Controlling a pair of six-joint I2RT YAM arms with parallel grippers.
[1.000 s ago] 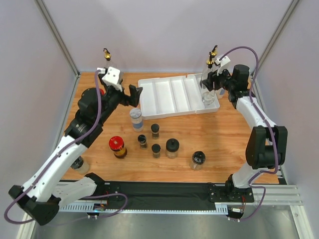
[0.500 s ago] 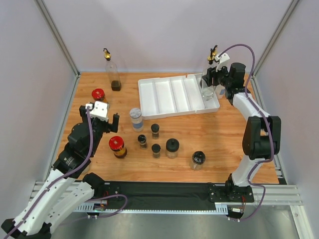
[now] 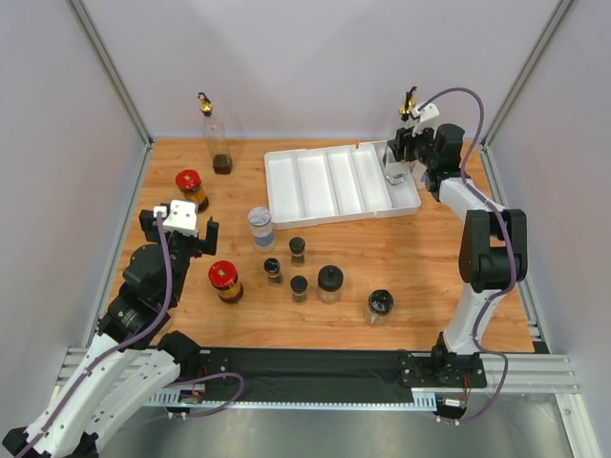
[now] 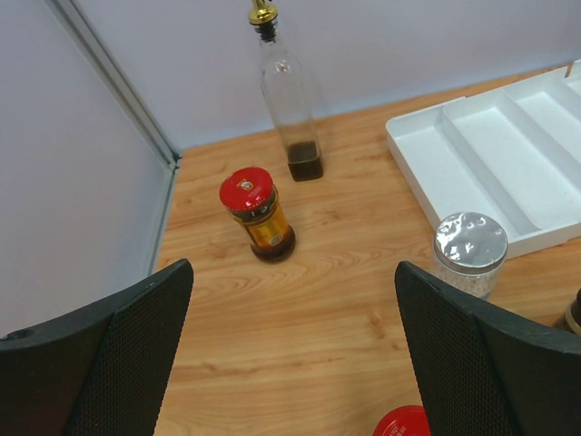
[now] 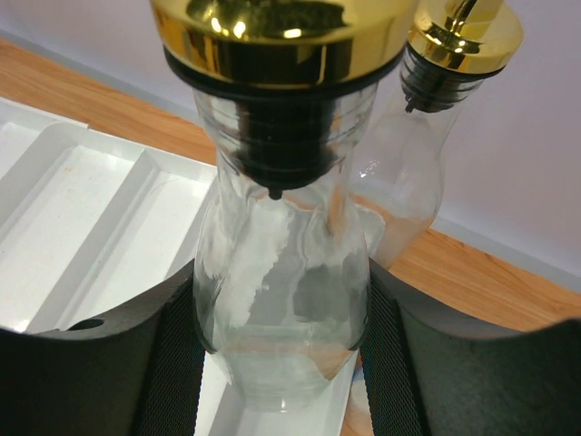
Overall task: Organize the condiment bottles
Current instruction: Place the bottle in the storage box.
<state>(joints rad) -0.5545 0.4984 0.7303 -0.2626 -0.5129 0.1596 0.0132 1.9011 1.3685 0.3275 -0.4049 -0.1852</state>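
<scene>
Woodgrain tabletop (image 3: pixel 420 248); right end effector (image 5: pixel 281 363) clamps clear gold-capped bottle (image 5: pixel 272 272).

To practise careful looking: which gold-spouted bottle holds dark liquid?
The back-left bottle, dark at its base; the held bottle in the right gripper and its neighbour look clear.

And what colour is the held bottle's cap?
Gold; the right wrist view shows the cap best.

A: Left side, last second?
B: My left pincer (image 3: pixel 179 232) drew back from the far-left corner toward my base. The tall bottle (image 3: pixel 219 143) and red-capped jar (image 3: pixel 190 186) it half hid now show whole.
A: Right?
B: My right pincer (image 3: pixel 399 157), gripping its clear bottle (image 5: pixel 281 272), edged slightly toward the back wall; elbow drew in.
</scene>
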